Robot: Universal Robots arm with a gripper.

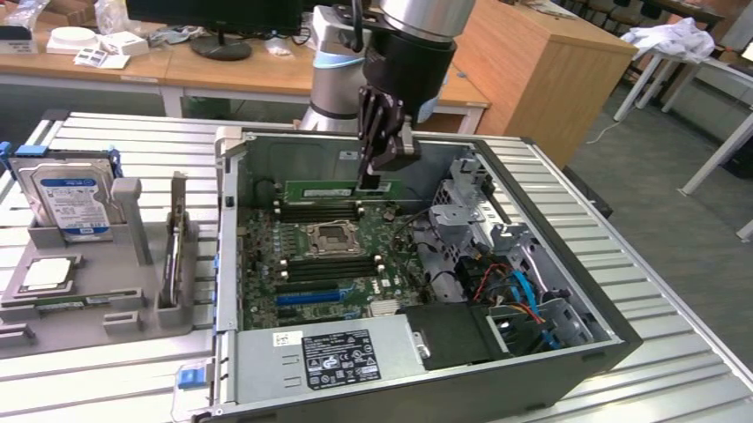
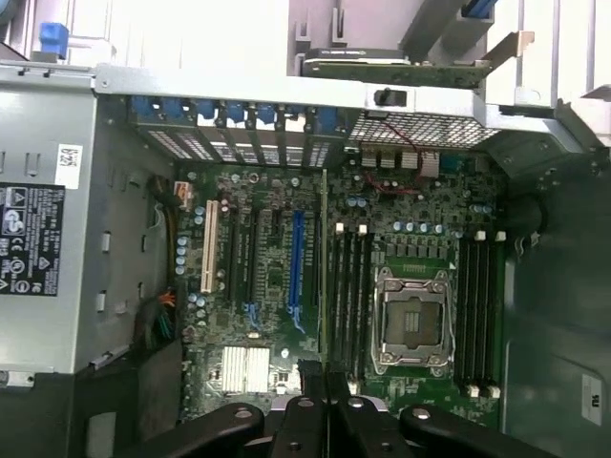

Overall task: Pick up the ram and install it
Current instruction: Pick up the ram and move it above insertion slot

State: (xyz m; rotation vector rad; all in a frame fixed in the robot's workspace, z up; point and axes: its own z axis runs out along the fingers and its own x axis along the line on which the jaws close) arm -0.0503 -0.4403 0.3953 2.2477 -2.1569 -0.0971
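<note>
The ram [image 1: 327,188] is hanging on edge inside the open case [image 1: 518,352], just above the motherboard's black slots [image 1: 316,211], with the hand [image 1: 369,180] pinching nearly closed on its upper edge. Since the hand is gripping it off-centre, I judge it is risking tilting and missing a slot, or slipping in so thin a hold. It is showing as a long, narrow green stick, lying level.

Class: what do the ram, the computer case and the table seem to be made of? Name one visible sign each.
The ram: circuit board, probably resin laminate, matte; a thin, flat green strip.
The computer case: thin sheet metal, dull grey; folded edges and perforated panels.
The table: likely aluminium; pale silvery ribbed slats.
</note>
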